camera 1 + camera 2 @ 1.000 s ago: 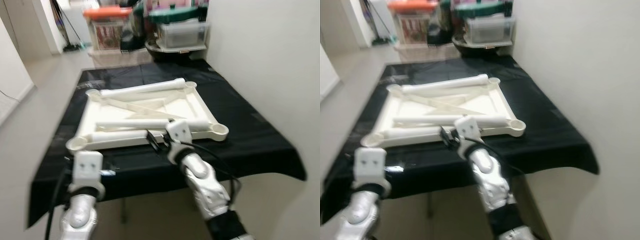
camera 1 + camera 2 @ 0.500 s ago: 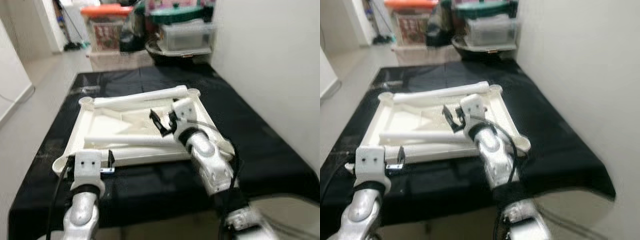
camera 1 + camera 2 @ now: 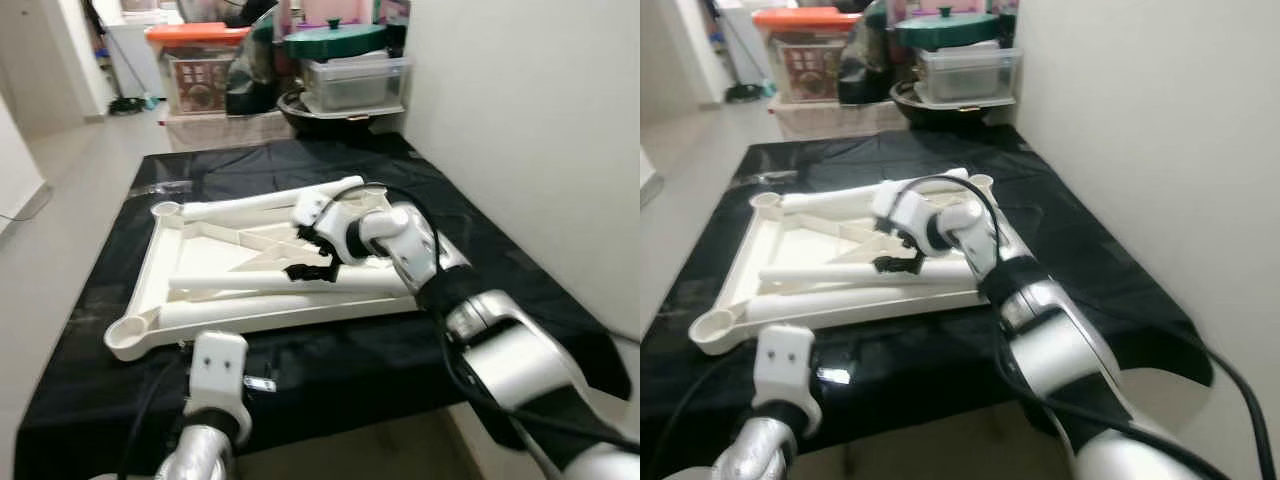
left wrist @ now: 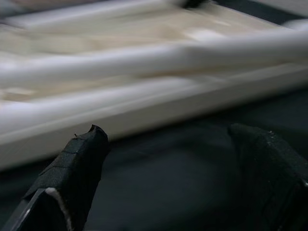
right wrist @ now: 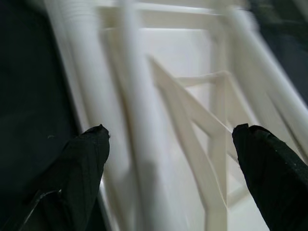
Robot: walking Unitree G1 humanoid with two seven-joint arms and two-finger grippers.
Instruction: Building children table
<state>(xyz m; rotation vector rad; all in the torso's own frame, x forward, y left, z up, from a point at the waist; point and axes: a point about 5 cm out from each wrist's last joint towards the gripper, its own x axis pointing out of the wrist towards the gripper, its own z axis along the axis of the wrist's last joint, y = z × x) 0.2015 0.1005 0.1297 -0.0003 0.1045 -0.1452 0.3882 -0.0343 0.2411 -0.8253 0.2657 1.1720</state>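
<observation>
An upturned white tabletop point(image 3: 148, 268) lies on the black-covered table point(image 3: 500, 270). Three white tube legs rest on it: one along the far rim point(image 3: 270, 204), one across the middle point(image 3: 235, 283), one by the near rim point(image 3: 250, 309). My right gripper point(image 3: 309, 254) hangs open just over the middle leg point(image 5: 139, 139), one finger on each side of it, and holds nothing. My left gripper point(image 4: 168, 180) is open and low at the table's front edge, with the tabletop's near rim point(image 4: 144, 103) just ahead of it. Its wrist point(image 3: 219, 366) shows below the near rim.
Storage boxes crowd the far end: an orange-lidded bin point(image 3: 195, 62), a clear box under a green lid point(image 3: 350, 72), a black bag point(image 3: 250, 70). A white wall point(image 3: 530, 130) runs along the right side. Open floor point(image 3: 60, 170) lies to the left.
My right arm has reached forward from the near rim to above the middle leg and turned its fingers leftward. My left wrist has dropped lower. The camera has shifted too.
</observation>
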